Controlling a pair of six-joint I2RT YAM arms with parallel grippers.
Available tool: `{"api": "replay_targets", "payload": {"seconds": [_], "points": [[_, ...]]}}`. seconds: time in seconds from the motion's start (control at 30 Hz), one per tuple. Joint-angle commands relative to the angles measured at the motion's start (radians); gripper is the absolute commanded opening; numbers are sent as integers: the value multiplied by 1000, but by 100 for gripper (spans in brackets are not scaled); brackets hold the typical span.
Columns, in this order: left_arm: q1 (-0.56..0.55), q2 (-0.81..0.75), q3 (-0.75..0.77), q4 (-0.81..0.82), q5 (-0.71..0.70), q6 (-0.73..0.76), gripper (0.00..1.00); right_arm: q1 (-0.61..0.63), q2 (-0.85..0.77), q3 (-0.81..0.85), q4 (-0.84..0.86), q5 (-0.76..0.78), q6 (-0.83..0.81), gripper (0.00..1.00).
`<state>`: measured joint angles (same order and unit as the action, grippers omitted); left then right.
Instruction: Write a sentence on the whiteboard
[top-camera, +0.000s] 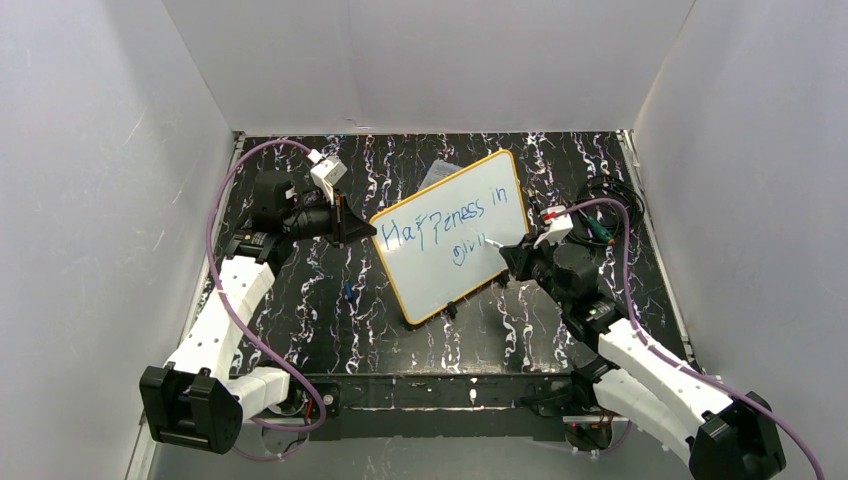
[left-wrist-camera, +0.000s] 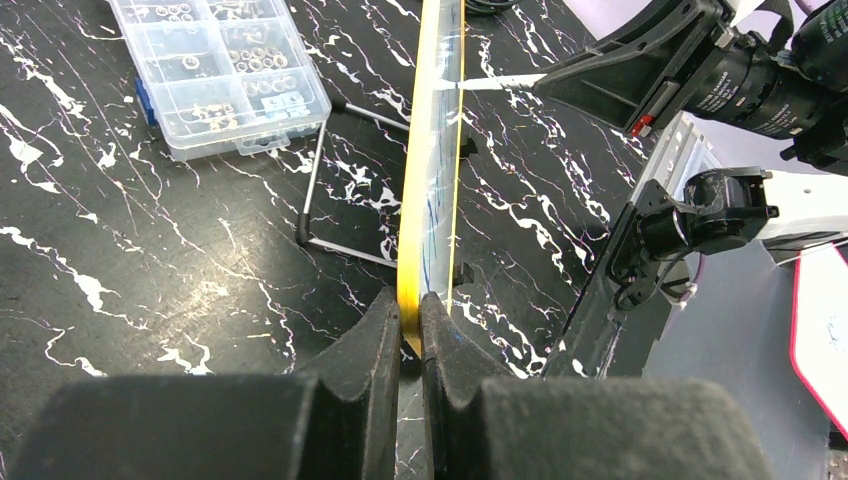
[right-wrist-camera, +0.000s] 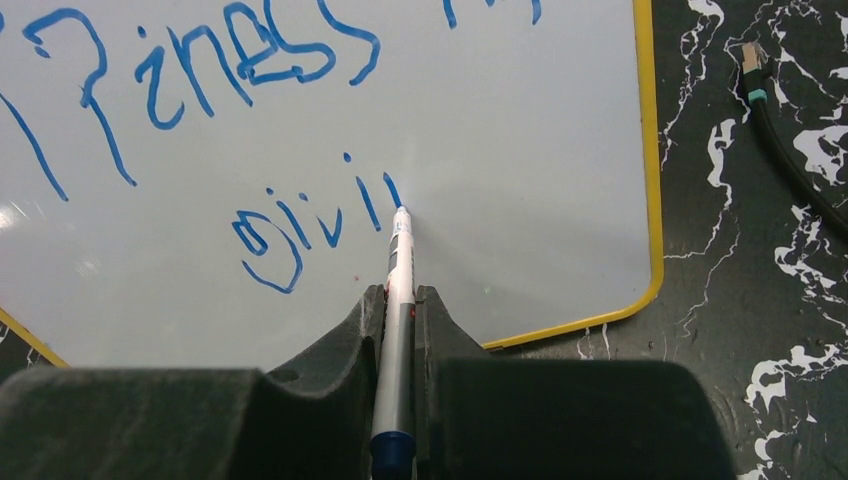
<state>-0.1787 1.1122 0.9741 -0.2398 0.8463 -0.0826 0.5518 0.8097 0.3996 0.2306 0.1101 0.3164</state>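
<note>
Right gripper (right-wrist-camera: 400, 300) pinched the marker (right-wrist-camera: 397, 265), tip touching the whiteboard (right-wrist-camera: 540, 150) where the sentence (right-wrist-camera: 290, 60) stood unfinished at "givi". Left gripper (left-wrist-camera: 410, 302) clamped the propped board's yellow edge mid-table. I judged light pressure and short, steady strokes best.

Clear parts box (left-wrist-camera: 215, 70), perhaps ethernet cable (right-wrist-camera: 790, 150)

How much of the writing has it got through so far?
The top line, "Happiness in", is already on the whiteboard. The second line of the sentence reads "givi" plus one more stroke; the right gripper holds the marker with its tip on the board, while the left gripper clamps the board's edge. That last word looks unfinished.
</note>
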Motion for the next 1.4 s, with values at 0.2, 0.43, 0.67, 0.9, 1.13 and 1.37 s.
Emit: {"api": "replay_targets", "payload": {"seconds": [0.2,0.43,0.67,0.9,1.13,1.37], "points": [[-7,-25,-3,10,38,25,0,-3,-18,-6,-12,25,8,1],[-7,-25,-3,10,37,26,0,-3,-10,36,65,21,14,1],[-7,-27,-5,9,37,26,0,-3,14,52,107,31,9,1],[-7,-23,-3,10,37,26,0,-3,5,43,97,71,6,1],[-7,-25,-3,9,37,26,0,-3,25,28,78,87,1,1],[-7,-23,-3,10,39,26,0,-3,11,12,11,63,7,1]]}}
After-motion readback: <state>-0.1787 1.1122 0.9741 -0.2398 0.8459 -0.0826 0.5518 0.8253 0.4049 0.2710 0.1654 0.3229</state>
